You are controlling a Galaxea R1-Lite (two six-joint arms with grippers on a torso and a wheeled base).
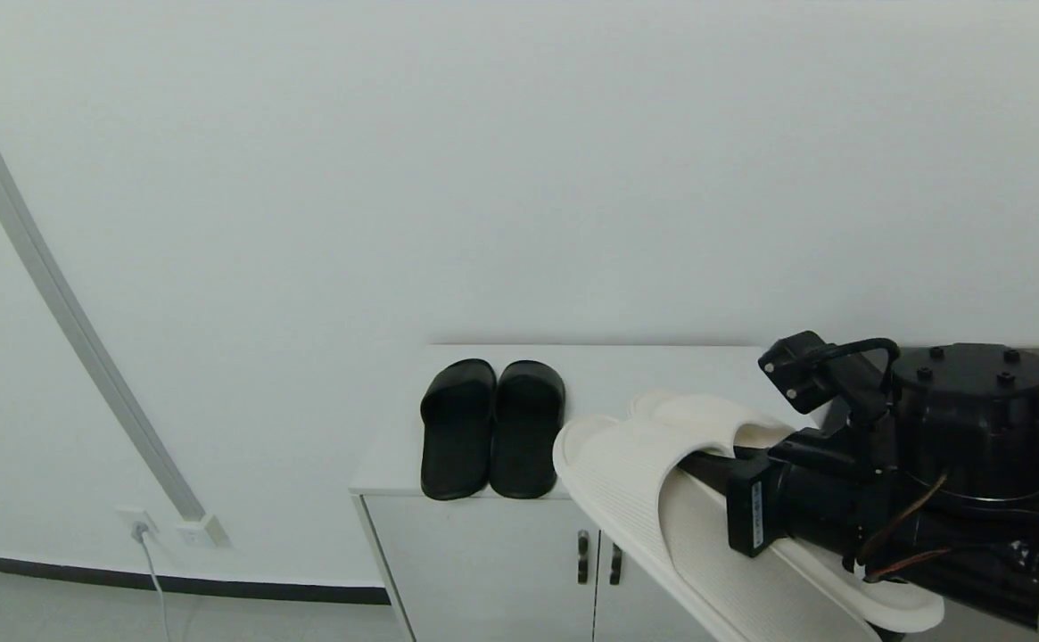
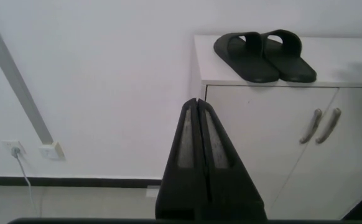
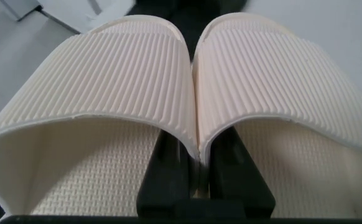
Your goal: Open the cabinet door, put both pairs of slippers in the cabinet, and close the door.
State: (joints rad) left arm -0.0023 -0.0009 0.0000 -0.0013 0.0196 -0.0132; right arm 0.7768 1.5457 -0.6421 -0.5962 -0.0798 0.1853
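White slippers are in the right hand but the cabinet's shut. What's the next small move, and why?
Probably bring the shut, empty left hand to the grey door handles of the white cabinet and open the hand: both doors are closed, and the right hand is clamped on the ribbed cream slippers.

Black left hand (image 2: pixel 198 102), grey pads (image 2: pixel 186 146); right arm (image 1: pixel 804 508): screw-topped cylinder (image 1: pixel 974 419), brown cables (image 1: pixel 901 528).

Two black rubber slippers (image 2: pixel 265 56) sit atop the closed white two-door cabinet (image 2: pixel 262 137); left gripper (image 2: pixel 198 106) nearby, fingers (image 2: pixel 187 143) pressed together.
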